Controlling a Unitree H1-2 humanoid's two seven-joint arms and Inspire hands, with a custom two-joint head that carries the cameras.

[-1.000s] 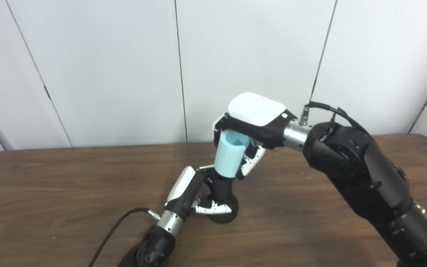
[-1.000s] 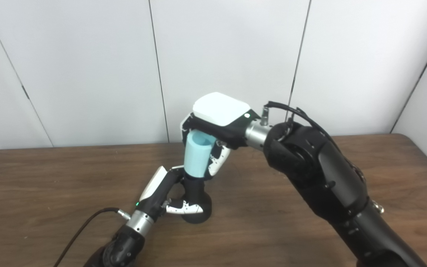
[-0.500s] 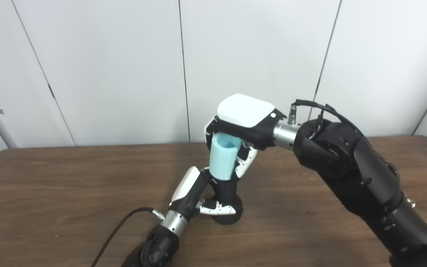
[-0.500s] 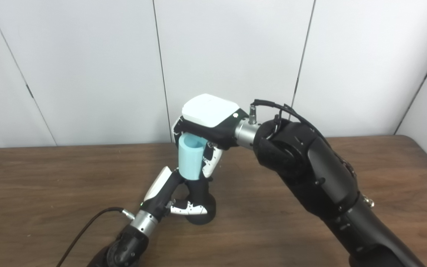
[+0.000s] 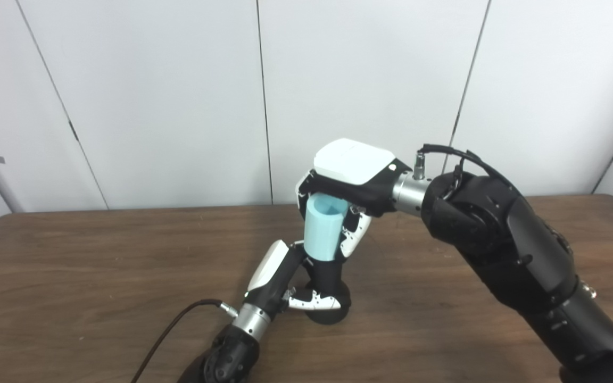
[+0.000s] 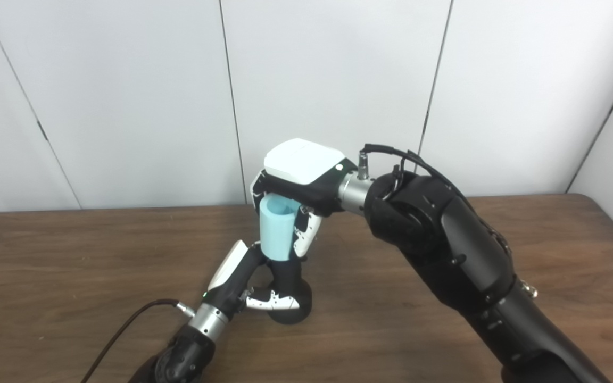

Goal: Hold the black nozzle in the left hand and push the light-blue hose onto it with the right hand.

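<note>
The black nozzle [image 5: 325, 287] stands upright near the middle of the wooden table, its round base low and its neck pointing up. My left hand [image 5: 290, 284] is shut around its lower part. The light-blue hose [image 5: 322, 227], a short open tube, sits upright on top of the nozzle's neck. My right hand [image 5: 350, 186] is shut on the hose from above and from the right side. The joint between hose and neck shows just below the hose's lower rim. The same scene shows in the right eye view, with the hose [image 6: 278, 227] above the nozzle [image 6: 287, 295].
The brown wooden table [image 5: 72, 276] runs across the view, with white wall panels [image 5: 152, 96] behind it. A black cable [image 5: 173, 330] trails from my left wrist toward the front edge. My right forearm [image 5: 519, 266] crosses the right half of the table.
The camera shifted a little. My right hand with the hose has come slightly lower onto the nozzle's neck. My left hand keeps its hold on the nozzle.
</note>
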